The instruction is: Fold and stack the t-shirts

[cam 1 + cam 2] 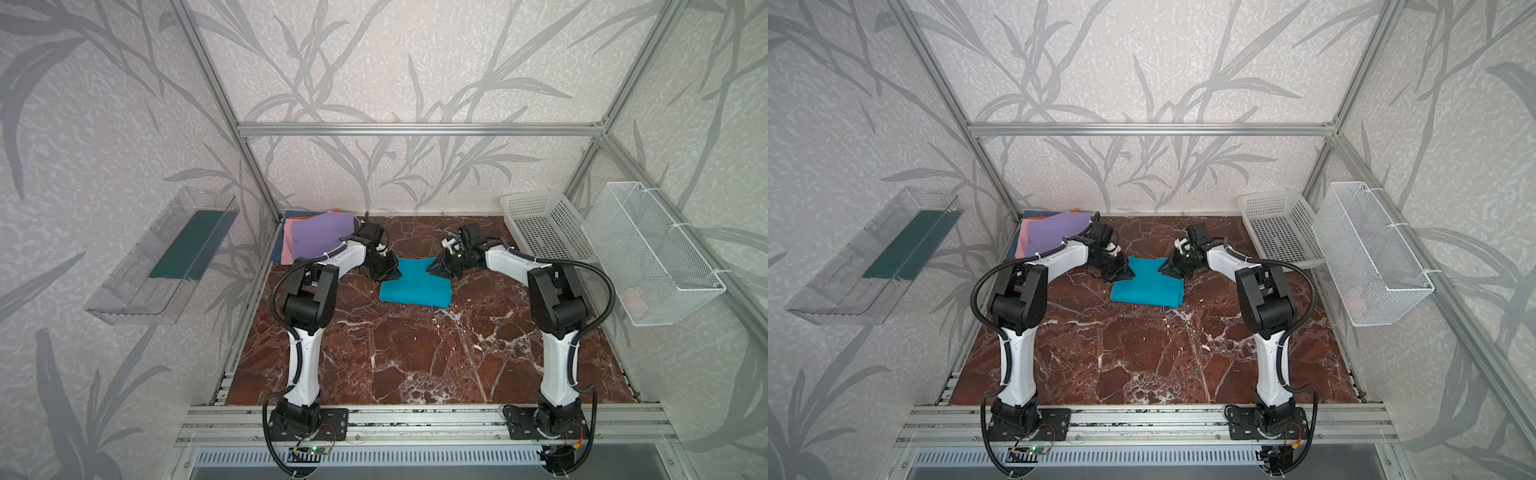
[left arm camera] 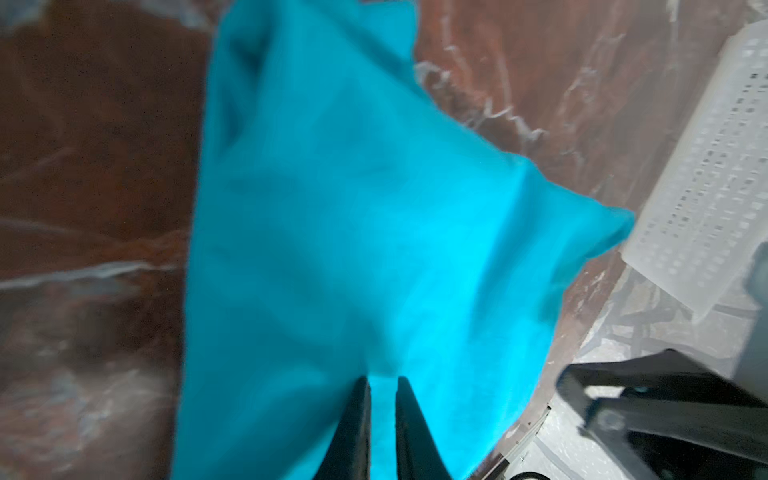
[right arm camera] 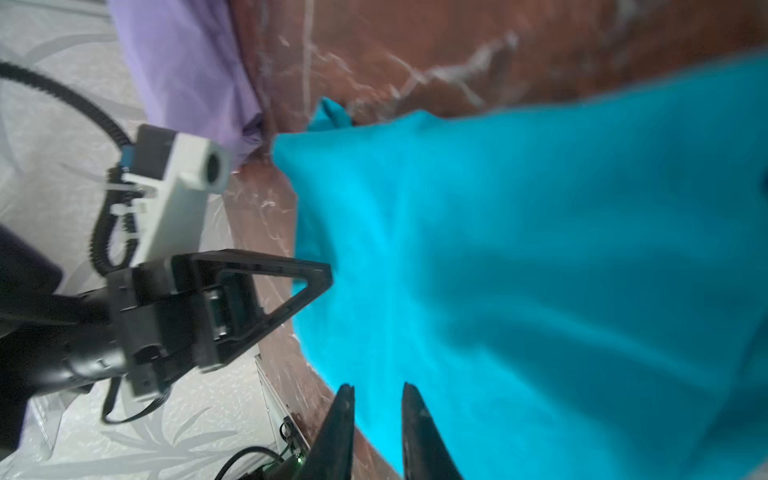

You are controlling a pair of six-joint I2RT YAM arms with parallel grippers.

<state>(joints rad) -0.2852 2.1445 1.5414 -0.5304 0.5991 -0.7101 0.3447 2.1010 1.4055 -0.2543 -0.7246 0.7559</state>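
Folded small, the teal tee lies on the marble table, in its far half and near the middle, with its printed side out of sight. Its two far corners lie on the surface.

At the far-left corner, the left gripper has its fingers nearly together, with nothing held in the narrow gap; they hover over the teal cloth. At the far-right corner, the right gripper hovers over the tee, fingers part open and empty. Both wrist views are blurred.

In the table's far-left corner, well apart from the teal tee, sits the stack: the lilac tee on top, the pink tee showing under it, then a sliver of the orange tee and the edge of the dark-blue tee.

In the far-right corner, the white basket stands tilted. A wire basket hangs on the right wall and a clear tray on the left.
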